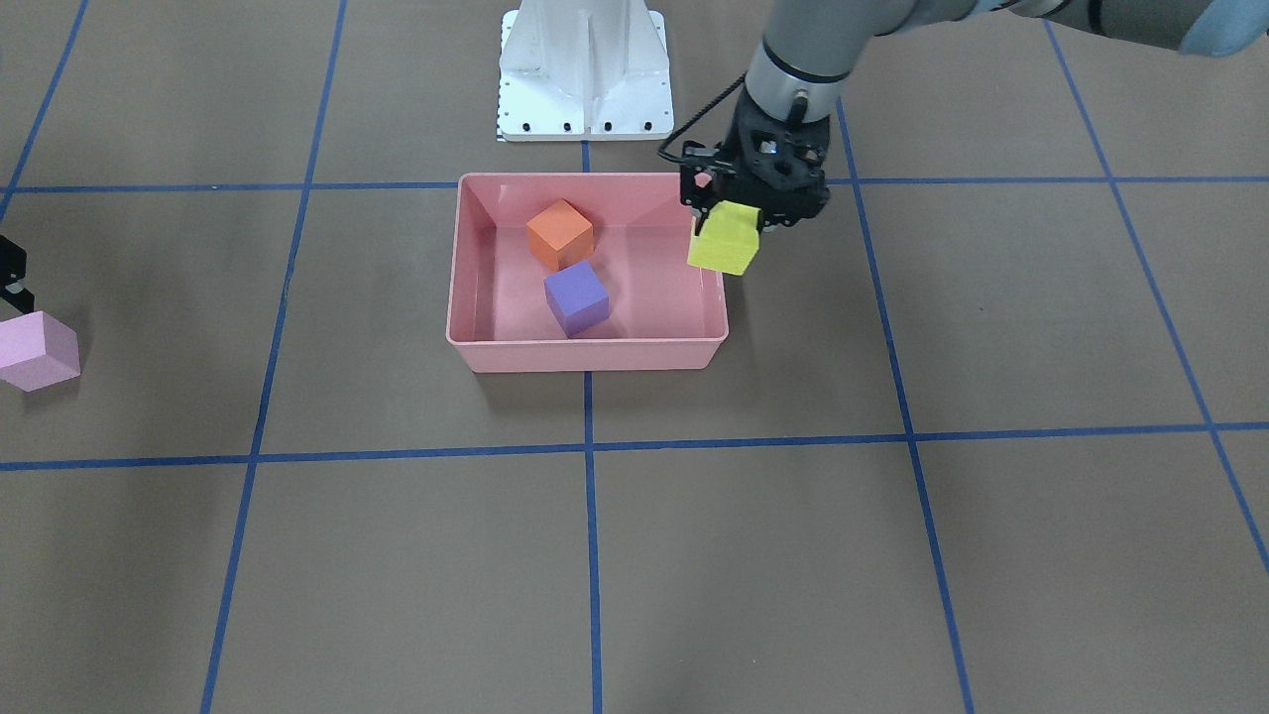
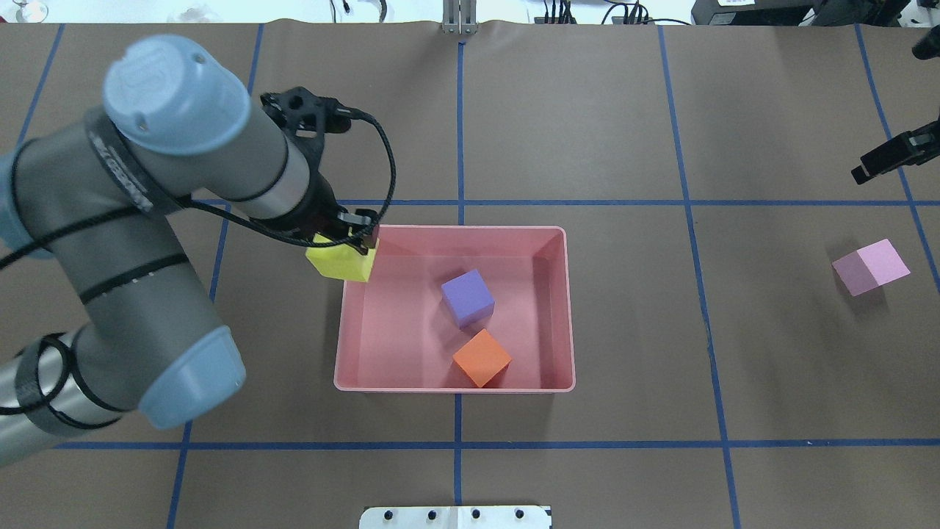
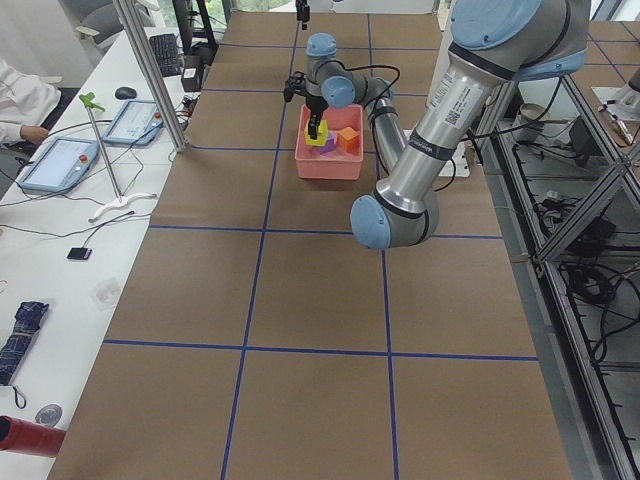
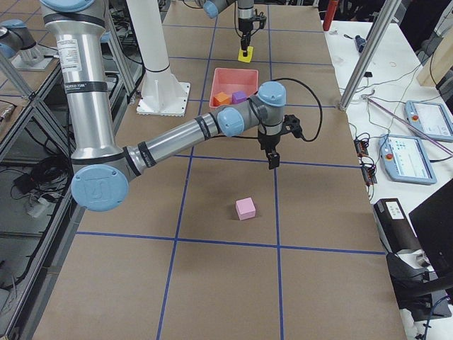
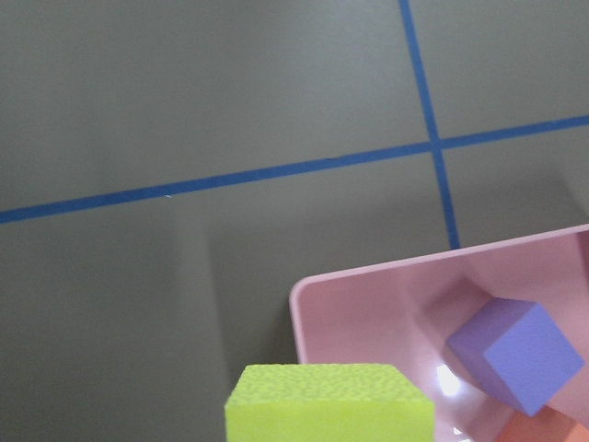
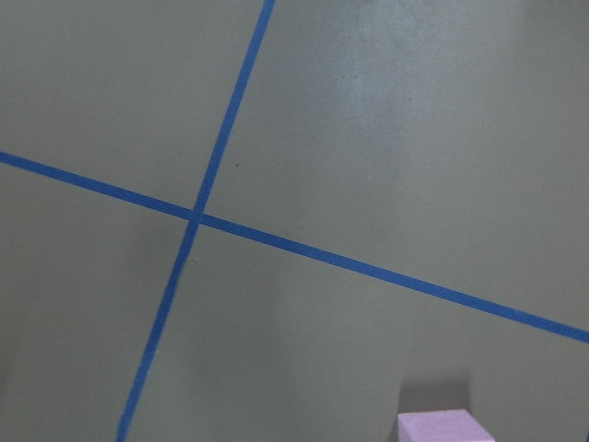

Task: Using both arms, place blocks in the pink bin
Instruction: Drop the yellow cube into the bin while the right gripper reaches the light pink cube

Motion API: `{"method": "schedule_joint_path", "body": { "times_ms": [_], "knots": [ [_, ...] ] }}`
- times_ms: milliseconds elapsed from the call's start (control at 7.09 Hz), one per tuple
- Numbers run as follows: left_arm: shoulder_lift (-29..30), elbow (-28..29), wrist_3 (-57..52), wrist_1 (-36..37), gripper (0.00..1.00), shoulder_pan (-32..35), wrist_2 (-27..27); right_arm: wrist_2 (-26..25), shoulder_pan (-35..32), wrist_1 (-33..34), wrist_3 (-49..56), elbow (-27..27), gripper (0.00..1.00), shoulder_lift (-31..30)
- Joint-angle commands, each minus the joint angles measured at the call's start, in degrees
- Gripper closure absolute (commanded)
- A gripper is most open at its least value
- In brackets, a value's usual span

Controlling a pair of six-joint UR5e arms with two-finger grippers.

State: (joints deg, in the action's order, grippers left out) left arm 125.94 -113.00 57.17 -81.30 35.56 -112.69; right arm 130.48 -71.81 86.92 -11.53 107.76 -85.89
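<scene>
**Exterior front-facing.** The left gripper (image 1: 731, 212) is clamped on the yellow block (image 1: 725, 241), one finger on each side of it. The block is tilted and sits over the side wall of the pink bin (image 1: 585, 355), near the corner closest to the robot. The orange block (image 1: 560, 234) and the purple block (image 1: 576, 297) lie on the bin floor, just beside each other. The light pink block (image 1: 38, 350) rests on the table, well apart from the bin. The right gripper (image 1: 14, 276) is cut off by the view's edge just above it, so its finger spacing cannot be determined.

**Overhead exterior.** The left gripper (image 2: 346, 236) holds the yellow block (image 2: 339, 263) at the bin's (image 2: 455, 386) far left corner, overlapping the rim. Only part of the right gripper (image 2: 891, 158) shows. It is apart from the light pink block (image 2: 871, 267).

**Exterior left.** The yellow block (image 3: 318, 140) hangs in the left gripper at the bin's (image 3: 328, 168) near side.

**Exterior right.** The right gripper (image 4: 272, 161) points down, raised clear of the light pink block (image 4: 245, 208).

**Left wrist-mounted.** The yellow block (image 5: 329, 403) fills the bottom edge. Beyond it are the bin's corner rim (image 5: 304, 299) and the purple block (image 5: 515, 354) inside.

**Right wrist-mounted.** The top of the light pink block (image 6: 442, 426) shows at the bottom edge, on the brown table (image 6: 368, 110).
</scene>
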Motion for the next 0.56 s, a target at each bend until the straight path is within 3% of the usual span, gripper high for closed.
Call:
{"method": "schedule_joint_path", "body": {
  "times_ms": [0, 141, 423],
  "knots": [
    [1.2, 0.1, 2.2, 0.4, 0.0, -5.9, 6.1, 0.2, -0.5, -7.5, 1.0, -2.3, 0.0, -5.3],
    [1.5, -0.2, 2.1, 0.4, 0.0, -6.6, 9.9, 0.0, -0.5, -11.0, 0.8, -3.1, 0.0, -7.6],
    [1.5, -0.5, 1.5, 0.4, 0.0, -6.6, 9.9, -0.5, -0.4, -22.7, -1.3, -10.1, 0.0, -9.8]
  ]
}}
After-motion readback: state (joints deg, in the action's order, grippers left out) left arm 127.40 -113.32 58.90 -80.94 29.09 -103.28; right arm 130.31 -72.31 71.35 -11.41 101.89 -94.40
